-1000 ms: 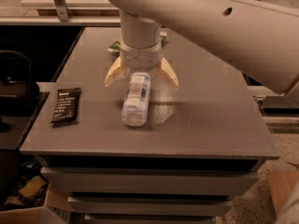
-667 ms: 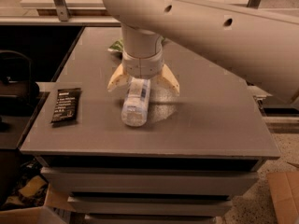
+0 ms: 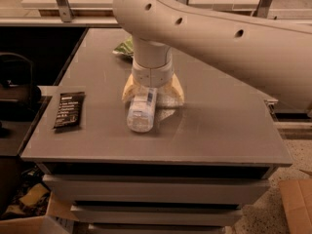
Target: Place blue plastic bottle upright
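Note:
The blue plastic bottle (image 3: 142, 111) lies on its side on the grey table (image 3: 219, 126), its pale label facing up and its near end pointing toward the front edge. My gripper (image 3: 152, 94) is low over the bottle's far end. Its cream fingers (image 3: 127, 89) are spread apart, one on each side of the bottle. The bottle's far end and cap are hidden under the gripper. The big white arm reaches in from the upper right.
A flat black wrapper packet (image 3: 69, 109) lies near the table's left edge. A green snack bag (image 3: 124, 47) lies at the back, partly behind the arm. A cardboard box (image 3: 297, 204) stands on the floor at the right.
The gripper has come down lower over the bottle's far end, its fingers now near the tabletop on both sides. The bottle has not moved.

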